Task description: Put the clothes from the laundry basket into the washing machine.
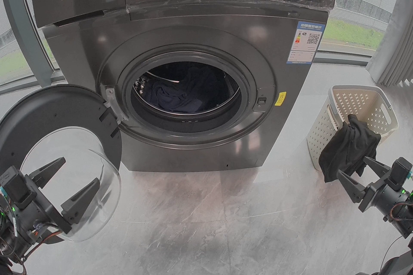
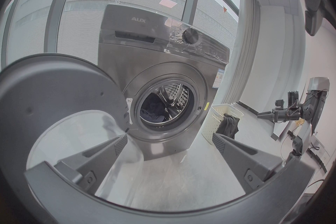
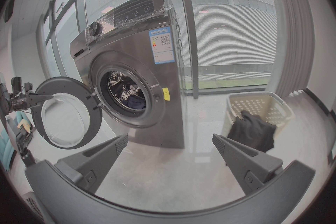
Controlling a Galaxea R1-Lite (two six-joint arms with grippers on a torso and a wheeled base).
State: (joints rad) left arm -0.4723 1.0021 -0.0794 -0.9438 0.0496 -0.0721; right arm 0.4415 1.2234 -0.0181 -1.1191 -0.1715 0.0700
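The grey washing machine [image 1: 180, 56] stands in front of me with its round door [image 1: 56, 134] swung open to the left. Dark blue clothes [image 1: 180, 93] lie inside the drum [image 3: 127, 95]. To its right a white laundry basket [image 1: 365, 106] sits on the floor, with a black garment [image 1: 348, 147] draped over its front rim. My left gripper [image 1: 71, 183] is open, low in front of the open door. My right gripper [image 1: 359, 172] is open and empty, just in front of the black garment [image 3: 253, 130].
Pale marble floor [image 1: 223, 220] spreads between the machine and me. Windows and a grey curtain [image 1: 398, 44] stand behind the basket. The open door juts out on the left side.
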